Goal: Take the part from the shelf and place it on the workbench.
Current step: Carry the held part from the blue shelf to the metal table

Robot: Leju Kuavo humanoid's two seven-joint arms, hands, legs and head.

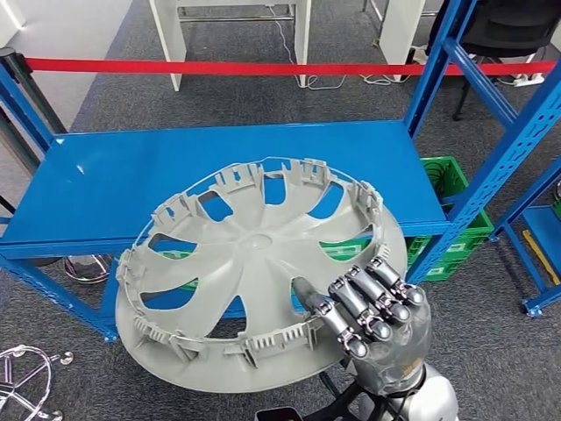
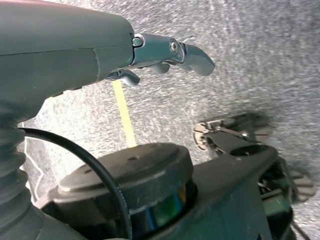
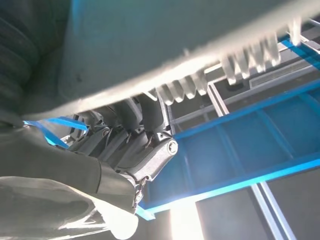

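Observation:
The part is a large grey wheel cover (image 1: 258, 263) with clips round its rim, lying tilted with its inner side up. It overlaps the front edge of the blue shelf board (image 1: 99, 184) and reaches out toward me. My right hand (image 1: 373, 311) grips its near right rim, fingers laid on top. From the right wrist, the cover's pale underside (image 3: 151, 45) passes over the right hand (image 3: 132, 145), whose fingers curl up against it. My left hand (image 2: 162, 55) hangs over the grey carpet, fingers stretched out and holding nothing.
Blue shelf uprights (image 1: 489, 167) rise at the right, with a green crate (image 1: 450, 184) behind them under the shelf. A red barrier tape (image 1: 198, 66) runs across the back. A chrome chair base (image 1: 26, 377) lies on the floor at the lower left.

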